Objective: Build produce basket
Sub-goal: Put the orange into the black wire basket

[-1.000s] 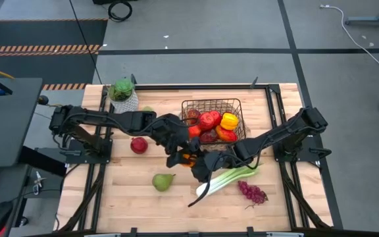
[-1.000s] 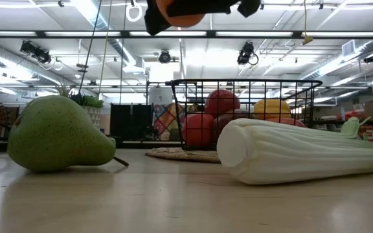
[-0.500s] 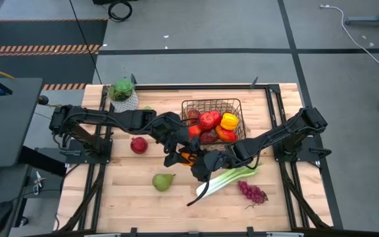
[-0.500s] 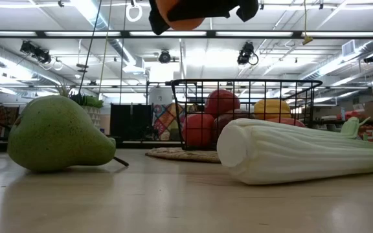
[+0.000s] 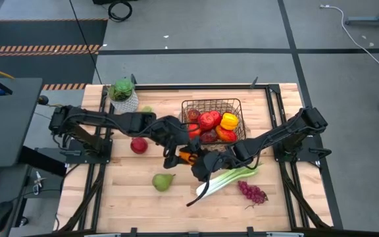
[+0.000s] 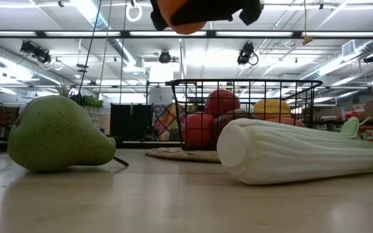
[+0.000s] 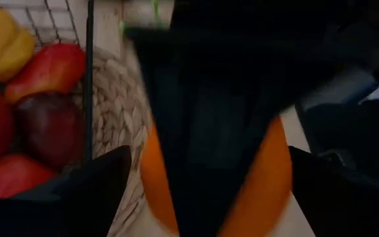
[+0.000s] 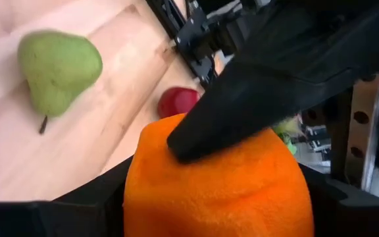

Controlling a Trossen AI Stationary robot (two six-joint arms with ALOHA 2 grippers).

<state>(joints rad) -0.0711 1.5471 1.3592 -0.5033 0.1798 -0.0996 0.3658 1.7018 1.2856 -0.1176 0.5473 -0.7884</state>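
Note:
The orange (image 5: 187, 157) is up in the air over the table's middle, just near of the black wire basket (image 5: 210, 103). My left gripper (image 5: 179, 155) reaches it from the left and my right gripper (image 5: 199, 163) from the right, the left one open and the right one holding it. The low view shows it high above the table (image 6: 181, 16). Red apples and yellow and red peppers fill the basket (image 6: 245, 83). On the table lie the celery (image 5: 232, 176), a green pear (image 5: 162, 181), a red apple (image 5: 138, 145) and purple grapes (image 5: 252, 192). My left gripper is open around the orange (image 7: 268, 191), one finger to each side, coming level from the table's left. The orange is lifted clear of the table. My right gripper's finger crosses in front of it in this wrist view. My right gripper pinches the orange (image 8: 216, 184) between its two fingers, one on each side, coming from the table's right. My left gripper's finger (image 8: 255, 112) lies on the orange's upper part, crosswise to my right fingers. The orange is clear of the table.
The basket stands on a round woven mat (image 6: 173, 154). A potted green plant (image 5: 122, 92) is at the far left. The celery's cut end (image 6: 251, 152) and the pear (image 6: 57, 142) lie close to the near edge, with bare wood between them.
The orange and the two grippers at it have hardly moved, staying high above the table. Nothing on the table has moved.

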